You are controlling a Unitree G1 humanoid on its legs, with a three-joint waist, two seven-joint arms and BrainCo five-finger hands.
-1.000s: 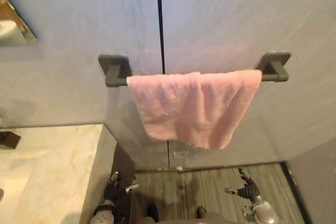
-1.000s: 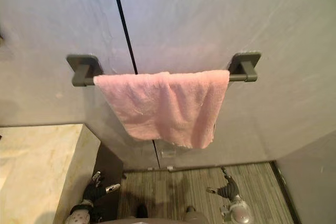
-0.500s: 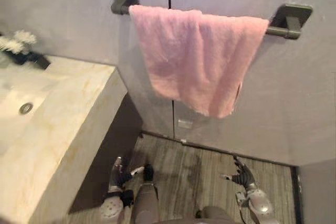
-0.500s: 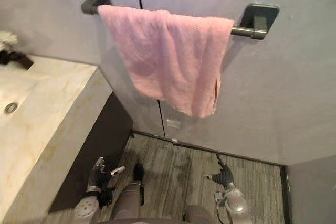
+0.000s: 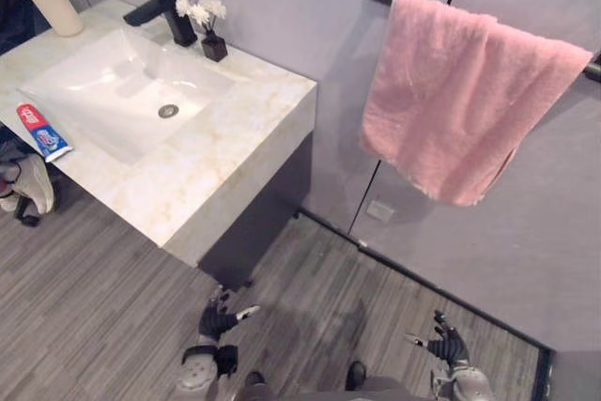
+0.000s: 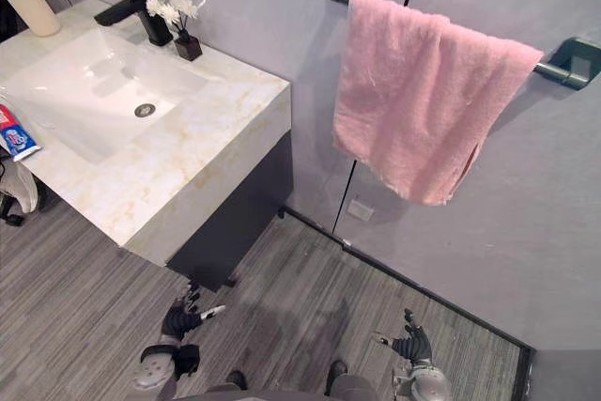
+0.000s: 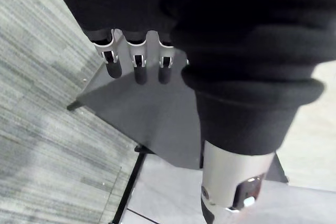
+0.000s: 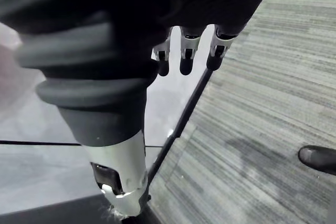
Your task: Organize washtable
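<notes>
we faced a pale marble tabletop (image 5: pixel 235 152) with a white rectangular basin (image 5: pixel 113 100) sunk into it, well apart from both hands. on the wall beside it, a soft pink towel (image 5: pixel 460 110) hung folded over a dark bar (image 6: pixel 573 61). a black faucet (image 5: pixel 161 2) stood behind the basin and a beige cup (image 5: pixel 56 7) with a toothbrush stood in the far corner. the red, white and blue toothpaste tube (image 5: pixel 42 131) lay flat on the tabletop's rim beside the basin, away from the rest. a small black vase of white flowers (image 5: pixel 208 30) stood just beside the faucet.

we judged the tube light, soft-walled and slick. it seemed best pinched across its body between thumb and fingers, without squeezing.

the left hand (image 5: pixel 218 318) and the right hand (image 5: pixel 443 345) hung low over the grey plank floor (image 5: pixel 103 307), fingers loosely spread and holding nothing. each wrist view gave straight, bare fingers (image 7: pixel 136 64) up close. the right eye view gave the bar's far bracket. the left eye view gave the tube whole, where the right eye view clipped it.
</notes>
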